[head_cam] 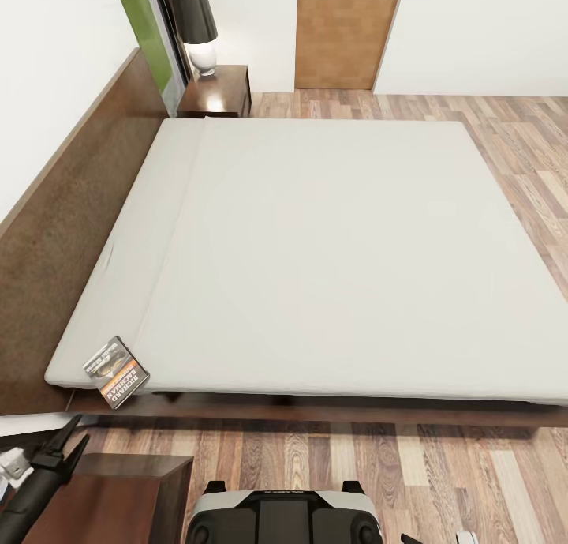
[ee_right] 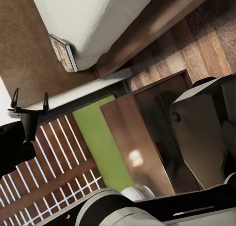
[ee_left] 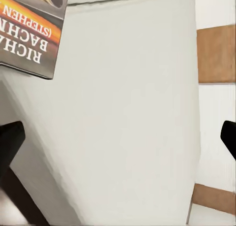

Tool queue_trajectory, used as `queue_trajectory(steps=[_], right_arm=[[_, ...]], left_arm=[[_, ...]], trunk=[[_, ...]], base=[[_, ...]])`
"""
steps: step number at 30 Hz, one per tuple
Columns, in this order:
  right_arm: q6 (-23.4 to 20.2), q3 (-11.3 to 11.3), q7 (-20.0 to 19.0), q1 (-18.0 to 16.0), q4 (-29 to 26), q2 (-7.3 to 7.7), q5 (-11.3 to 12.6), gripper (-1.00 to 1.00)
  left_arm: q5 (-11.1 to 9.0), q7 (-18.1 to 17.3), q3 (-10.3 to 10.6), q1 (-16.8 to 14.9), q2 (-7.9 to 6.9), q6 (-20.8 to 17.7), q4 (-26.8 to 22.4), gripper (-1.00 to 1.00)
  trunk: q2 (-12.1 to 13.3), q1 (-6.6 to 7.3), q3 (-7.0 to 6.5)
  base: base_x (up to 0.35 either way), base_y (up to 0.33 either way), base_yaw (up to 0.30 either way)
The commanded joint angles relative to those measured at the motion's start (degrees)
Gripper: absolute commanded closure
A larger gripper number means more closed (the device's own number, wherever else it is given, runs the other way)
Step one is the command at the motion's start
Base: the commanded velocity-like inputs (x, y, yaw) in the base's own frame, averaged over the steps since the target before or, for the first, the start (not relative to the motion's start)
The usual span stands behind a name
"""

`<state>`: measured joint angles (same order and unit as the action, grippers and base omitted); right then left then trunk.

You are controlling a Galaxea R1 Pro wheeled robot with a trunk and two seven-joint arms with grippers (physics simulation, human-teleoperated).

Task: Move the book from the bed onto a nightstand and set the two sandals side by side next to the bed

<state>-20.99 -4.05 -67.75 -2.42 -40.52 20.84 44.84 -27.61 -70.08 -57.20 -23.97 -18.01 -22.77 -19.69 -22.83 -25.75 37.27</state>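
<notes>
left end effector (head_cam: 67, 440) open near book (head_cam: 117, 371), bed (head_cam: 331, 252) corner

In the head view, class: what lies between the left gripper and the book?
The head view shows the left gripper low beside the bed; between it and the book lie only the mattress edge and dark frame.

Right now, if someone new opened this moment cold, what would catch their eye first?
The bare pale mattress of the bed takes up most of the head view, with its dark headboard along the left. The book, orange-banded, lies at the near left mattress corner beside the headboard, with the left gripper open just short of it, above the near nightstand. A second nightstand with a black-shaded lamp stands at the far end.
</notes>
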Motion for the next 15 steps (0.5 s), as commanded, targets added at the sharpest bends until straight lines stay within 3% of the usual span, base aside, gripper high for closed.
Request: queue_trajectory(steps=[1,15], right_arm=[[-0.5,-0.3,0.0,0.0,0.0,0.07,0.6,-1.00],[-0.5,-0.3,0.0,0.0,0.0,0.07,0.6,-1.00]], left_arm=[[-0.1,-0.4,-0.1,0.0,0.00,-0.6,0.0,-1.00],[-0.1,-0.7,0.0,-0.2,0.38,-0.3,0.0,-1.00]], trunk=[[-0.1,-0.03,0.06],[-0.1,-0.03,0.06]], base=[[0.000,0.000,0.000],[0.000,0.000,0.000]])
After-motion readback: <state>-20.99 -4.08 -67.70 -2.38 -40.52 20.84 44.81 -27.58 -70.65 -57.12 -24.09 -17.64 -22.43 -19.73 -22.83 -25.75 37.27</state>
